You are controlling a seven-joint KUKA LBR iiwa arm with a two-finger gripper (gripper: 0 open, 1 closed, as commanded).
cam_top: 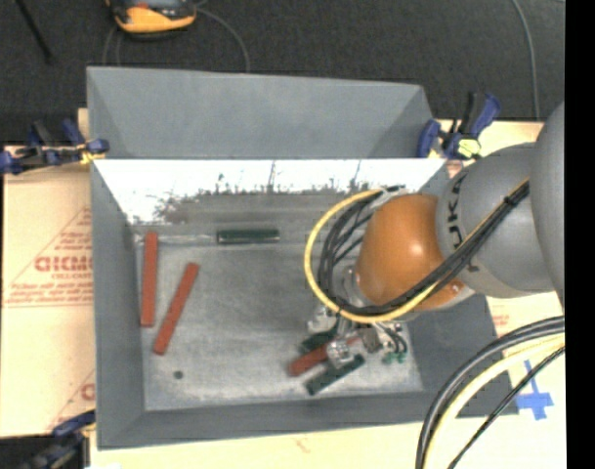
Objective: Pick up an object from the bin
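My gripper [348,343] is down in the bin's front right corner, under the arm's orange cover. Right below it lie a short red-brown stick [308,362] and a dark green stick [328,376], side by side and slanting toward the front. The gripper's tip is touching or just above their right ends; I cannot tell which. A small green piece [395,357] shows just to the gripper's right.
Two red sticks lie by the left wall, one upright [149,278] and one slanted [176,309]. A dark green stick [247,234] lies along the back wall. A small dark speck [178,374] sits front left. The arm covers the bin's right side.
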